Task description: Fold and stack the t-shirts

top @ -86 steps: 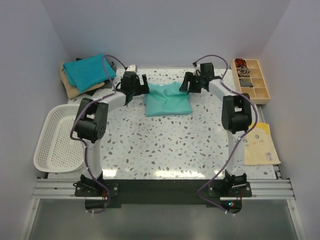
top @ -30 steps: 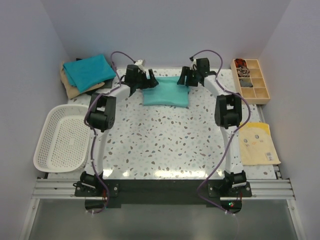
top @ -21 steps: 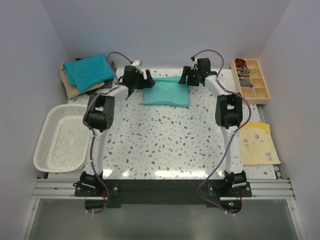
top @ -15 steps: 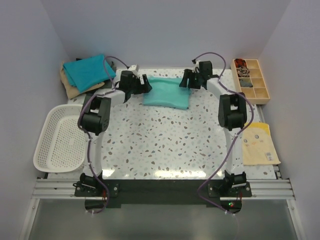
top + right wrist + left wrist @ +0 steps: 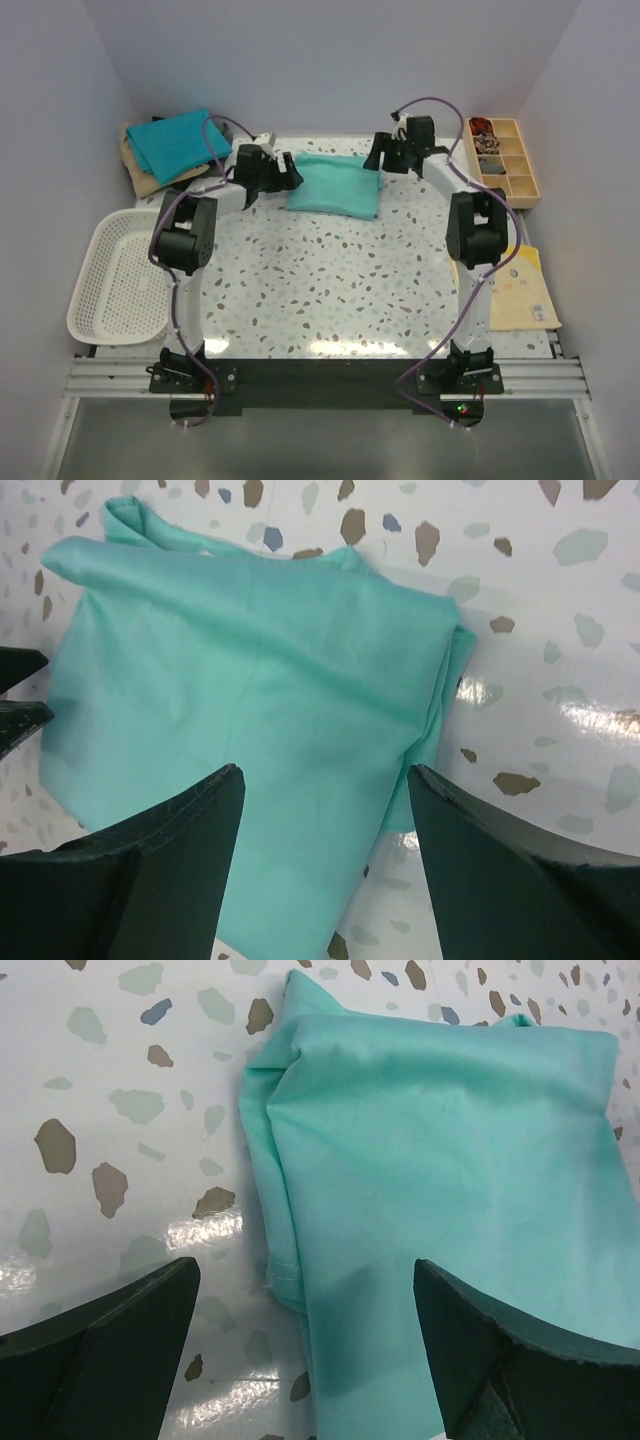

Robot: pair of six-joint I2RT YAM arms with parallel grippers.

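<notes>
1. Lower frame of the top view: both arm bases sit at the near edge of the speckled desk (image 5: 330, 285).
2. Middle left: a white mesh basket (image 5: 84, 292) lies at the desk edge. Middle right: yellow and tan sheets (image 5: 516, 286) lie flat.
3. Upper centre: the light sea-green t-shirt (image 5: 333, 186) lies on the desk, folded into a rough rectangle with its edges slightly bunched.
4. The left claw (image 5: 290, 172) is at the shirt's left edge with its fingers apart. In the left wrist view, one finger is over bare desk and the other over cloth. Nothing is gripped.
5. The right claw (image 5: 378, 158) is at the shirt's upper right corner, also with its fingers apart. In the right wrist view, the cloth spans the gap between them. Contact with the cloth cannot be confirmed for either claw.
6. Upper left corner: a teal-blue t-shirt (image 5: 178, 142) tops a stack, with a tan t-shirt (image 5: 138, 174) beneath it.
7. Upper right: a wooden compartment tray (image 5: 504, 160) holds small items.
</notes>
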